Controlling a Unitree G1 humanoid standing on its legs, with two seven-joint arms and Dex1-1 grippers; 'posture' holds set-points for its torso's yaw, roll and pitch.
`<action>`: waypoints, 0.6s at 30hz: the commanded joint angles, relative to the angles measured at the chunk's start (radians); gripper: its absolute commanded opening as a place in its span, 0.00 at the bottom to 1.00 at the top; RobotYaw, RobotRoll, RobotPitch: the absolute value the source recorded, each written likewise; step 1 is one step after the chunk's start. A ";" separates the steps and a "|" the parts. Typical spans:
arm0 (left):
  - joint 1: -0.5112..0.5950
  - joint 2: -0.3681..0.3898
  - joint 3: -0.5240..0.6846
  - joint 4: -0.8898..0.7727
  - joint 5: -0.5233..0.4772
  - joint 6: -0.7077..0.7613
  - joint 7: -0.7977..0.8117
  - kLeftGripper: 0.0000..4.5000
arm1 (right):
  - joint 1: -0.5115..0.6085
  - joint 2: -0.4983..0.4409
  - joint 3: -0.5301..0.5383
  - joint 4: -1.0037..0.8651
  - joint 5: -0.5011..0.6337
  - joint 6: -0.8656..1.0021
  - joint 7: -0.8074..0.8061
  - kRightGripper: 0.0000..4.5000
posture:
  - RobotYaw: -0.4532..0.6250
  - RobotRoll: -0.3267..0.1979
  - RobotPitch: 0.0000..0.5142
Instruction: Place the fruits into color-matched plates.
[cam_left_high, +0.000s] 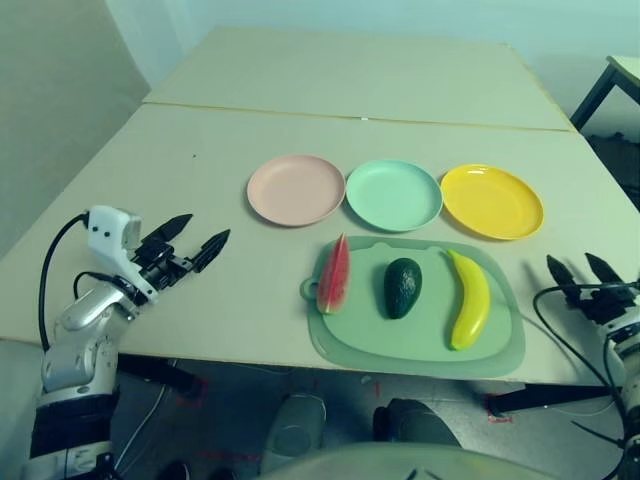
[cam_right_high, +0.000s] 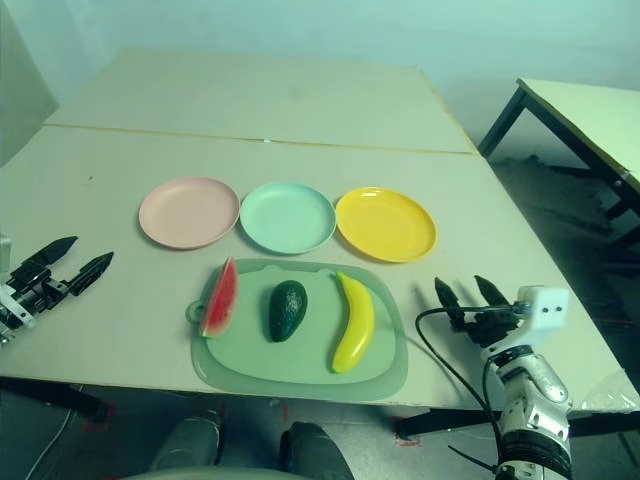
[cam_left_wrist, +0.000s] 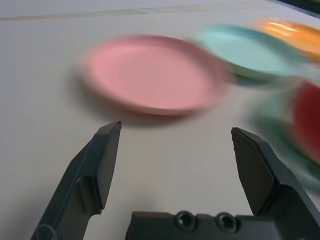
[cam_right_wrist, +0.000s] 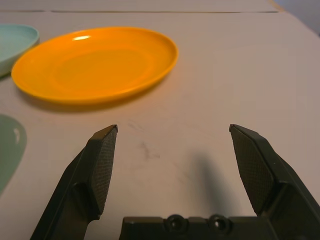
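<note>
Nearest, both grippers, left (cam_left_high: 200, 238) and right (cam_right_high: 472, 290), stood with fingers spread, empty, one at each side of cutting mat (cam_left_high: 415, 345). On mat, left to right: watermelon wedge (cam_left_high: 335, 280), red with green rind; avocado (cam_left_high: 402, 288), dark green, glossy; banana (cam_left_high: 470, 300), yellow, curved. Beyond mat, in row: pink plate (cam_left_high: 297, 190), mint green plate (cam_left_high: 394, 196), yellow plate (cam_left_high: 492, 202), all bare. Right eye view showed side table (cam_right_high: 590, 125) more fully than left eye view; right wrist view added pale glint on yellow plate's rim.
</note>
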 joint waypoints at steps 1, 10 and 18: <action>-0.034 0.043 -0.064 -0.021 0.001 -0.015 -0.132 0.99 | 0.038 -0.036 -0.013 -0.080 -0.001 0.028 0.001 1.00 | 0.45 0.62 0.12; -0.111 0.060 -0.188 0.000 0.046 -0.123 -0.324 0.99 | 0.134 -0.230 0.107 -0.377 -0.049 0.077 0.226 1.00 | 0.43 0.62 0.11; -0.105 0.077 -0.180 0.047 0.058 -0.183 -0.385 0.99 | 0.042 -0.555 0.192 -0.783 0.032 0.364 0.438 1.00 | 0.41 0.62 0.11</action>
